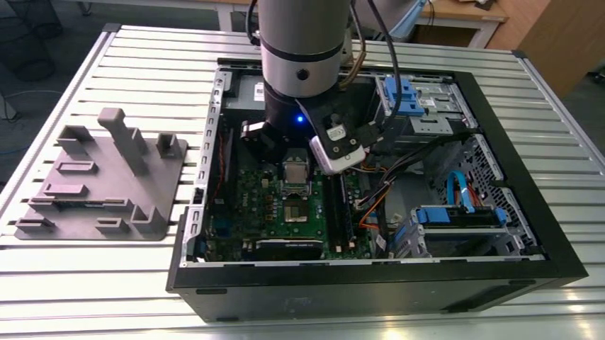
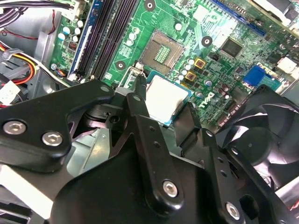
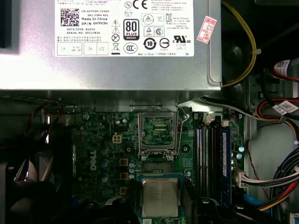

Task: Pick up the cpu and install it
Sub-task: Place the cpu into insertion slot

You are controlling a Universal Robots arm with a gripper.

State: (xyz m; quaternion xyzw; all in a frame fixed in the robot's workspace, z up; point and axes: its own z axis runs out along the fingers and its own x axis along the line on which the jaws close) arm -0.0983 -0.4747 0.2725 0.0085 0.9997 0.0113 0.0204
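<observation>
In the second wrist view your gripper [image 2: 164, 97] is pinching the cpu [image 2: 167, 95] between narrow-set jaws. The black fingers [image 2: 140, 98] are pressing on two opposite edges of the chip, and its pale metal top is facing up and lying roughly level. As far as I can judge, the chip is hanging above the green motherboard [image 2: 219, 28] rather than resting on it. It is held roughly above the socket [image 2: 163, 52], not in it. The socket's field of contacts is showing bare, so it looks ready to receive the chip. Dark memory slots [image 2: 110, 32] are running alongside the socket, and a black fan [image 2: 261, 130] is lying near the gripper on the other side. In the first wrist view the silver power supply [image 3: 107, 46] is lying beyond the socket.

In the exterior view your arm [image 1: 302, 42] is reaching down into the open computer case [image 1: 557, 273] at the middle of the frame. The grey tray [image 1: 104, 184] with its upright posts is standing well apart at the exterior view's left, on the slatted table [image 1: 95, 283].

By my reading you are carrying the chip across: the pickup is done and the install is not. Seating it calls for centring the chip squarely over the socket, matching its edges and orientation, and lowering it flat. Any tilt or sideways slide could damage those contacts.
</observation>
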